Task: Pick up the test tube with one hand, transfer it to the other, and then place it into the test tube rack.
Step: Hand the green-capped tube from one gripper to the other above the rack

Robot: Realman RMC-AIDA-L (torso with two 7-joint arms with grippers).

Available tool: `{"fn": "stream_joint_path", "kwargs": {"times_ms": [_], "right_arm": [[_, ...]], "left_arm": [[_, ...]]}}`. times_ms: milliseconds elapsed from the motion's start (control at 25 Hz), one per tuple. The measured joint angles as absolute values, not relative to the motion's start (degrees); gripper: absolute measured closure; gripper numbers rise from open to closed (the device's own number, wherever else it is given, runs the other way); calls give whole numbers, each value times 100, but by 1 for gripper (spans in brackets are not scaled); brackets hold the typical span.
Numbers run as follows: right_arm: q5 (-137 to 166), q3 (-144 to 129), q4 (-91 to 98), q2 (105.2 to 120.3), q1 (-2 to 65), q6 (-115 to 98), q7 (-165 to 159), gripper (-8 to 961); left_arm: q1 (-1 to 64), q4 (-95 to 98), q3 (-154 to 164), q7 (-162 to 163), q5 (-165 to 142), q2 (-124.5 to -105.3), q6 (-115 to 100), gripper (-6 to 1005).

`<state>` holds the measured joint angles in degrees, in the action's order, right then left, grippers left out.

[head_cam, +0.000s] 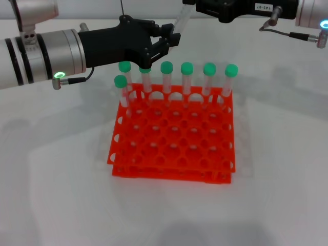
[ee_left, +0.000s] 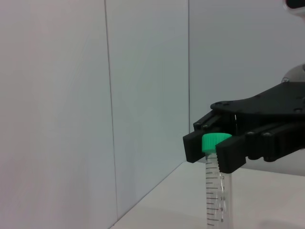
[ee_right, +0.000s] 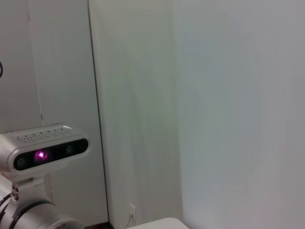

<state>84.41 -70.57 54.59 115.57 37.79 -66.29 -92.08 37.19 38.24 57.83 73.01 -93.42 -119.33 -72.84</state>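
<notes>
The test tube (head_cam: 181, 21) hangs slanted above the back of the orange-red test tube rack (head_cam: 169, 173). In the left wrist view its green cap (ee_left: 213, 142) sits between the two fingers of my labelled right gripper (ee_left: 212, 149), which is shut on it. In the head view that right gripper (head_cam: 192, 6) reaches in from the right edge. My unlabelled left gripper (head_cam: 161, 51) comes from the left, its fingers nearly closed. One fingertip (head_cam: 175, 39) is beside the tube's lower end.
Several other green-capped tubes (head_cam: 187, 77) stand in the rack's back row, and one (head_cam: 121, 89) stands in the second row at its left. The left-hand few are directly below the left gripper. White tabletop surrounds the rack.
</notes>
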Motion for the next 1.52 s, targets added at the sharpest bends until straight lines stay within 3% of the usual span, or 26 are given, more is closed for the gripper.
{"fn": "stream_joint_path", "kwargs": {"times_ms": [1280, 1520], "right_arm": [[8435, -7052, 5468, 11539, 3806, -6598, -9191, 677], [8435, -7046, 5479, 11540, 3806, -6598, -9193, 677]], "left_arm": [[3743, 3876, 5925, 7174, -9347, -11935, -7250, 737], [3738, 3884, 5915, 7165, -9347, -11935, -7239, 601]]}}
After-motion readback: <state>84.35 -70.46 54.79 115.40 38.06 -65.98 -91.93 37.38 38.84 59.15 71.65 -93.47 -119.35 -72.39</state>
